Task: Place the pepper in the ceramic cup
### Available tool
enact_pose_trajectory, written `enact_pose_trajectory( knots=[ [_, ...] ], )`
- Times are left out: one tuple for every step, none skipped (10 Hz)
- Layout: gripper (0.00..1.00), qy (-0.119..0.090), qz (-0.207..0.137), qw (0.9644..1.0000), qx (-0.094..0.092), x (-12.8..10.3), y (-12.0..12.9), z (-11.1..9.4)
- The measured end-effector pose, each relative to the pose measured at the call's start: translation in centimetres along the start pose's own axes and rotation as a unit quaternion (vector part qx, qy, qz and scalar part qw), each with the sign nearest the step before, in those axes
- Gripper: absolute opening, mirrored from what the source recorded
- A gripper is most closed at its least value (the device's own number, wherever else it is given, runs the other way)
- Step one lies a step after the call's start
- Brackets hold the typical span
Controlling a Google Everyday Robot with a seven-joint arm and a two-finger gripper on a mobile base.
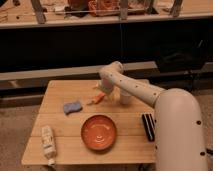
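Observation:
The pepper [98, 98], small, slim and orange, lies on the wooden table [60, 92] near its back middle. My gripper [103, 89] hangs just above and behind the pepper, at the end of the white arm that reaches in from the right. It stands open and holds nothing. The ceramic cup [125, 98], small and white, stands right of the pepper, its upper part hidden behind my forearm.
A blue sponge [72, 107] lies left of the pepper. A large orange bowl [99, 132] sits at the front middle and a white bottle [48, 142] lies at the front left. A black object [148, 126] lies by the right edge. Dark shelving stands behind the table.

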Motion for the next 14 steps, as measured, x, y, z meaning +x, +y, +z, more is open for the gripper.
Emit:
enact_pose_trajectory(
  knots=[
    [0.80, 0.000, -0.004, 1.0000, -0.001, 0.1, 0.1, 0.1],
    [0.80, -0.001, -0.010, 0.9999, -0.002, 0.1, 0.0, 0.3],
    [0.80, -0.002, -0.014, 0.9999, -0.004, 0.1, 0.0, 0.4],
    [0.80, -0.004, -0.020, 0.9998, -0.006, 0.1, 0.0, 0.8],
    [0.80, -0.005, -0.025, 0.9996, -0.008, 0.0, 0.0, 1.0],
    [0.80, -0.006, -0.031, 0.9995, -0.010, -0.1, -0.1, 1.3],
    [0.80, -0.006, -0.036, 0.9993, -0.011, 0.0, -0.1, 1.3],
    [0.80, -0.006, -0.041, 0.9991, -0.013, 0.0, 0.0, 1.4],
    [0.80, -0.006, -0.047, 0.9988, -0.017, 0.0, 0.0, 1.6],
    [0.80, -0.007, -0.055, 0.9983, -0.020, -0.2, -0.2, 2.1],
    [0.80, -0.009, -0.062, 0.9978, -0.022, -0.5, -0.4, 2.5],
    [0.80, -0.008, -0.068, 0.9973, -0.024, -0.4, -0.4, 2.5],
    [0.80, -0.008, -0.073, 0.9969, -0.027, -0.4, -0.3, 2.6],
    [0.80, -0.007, -0.077, 0.9966, -0.029, -0.3, -0.3, 2.8]
  ],
)
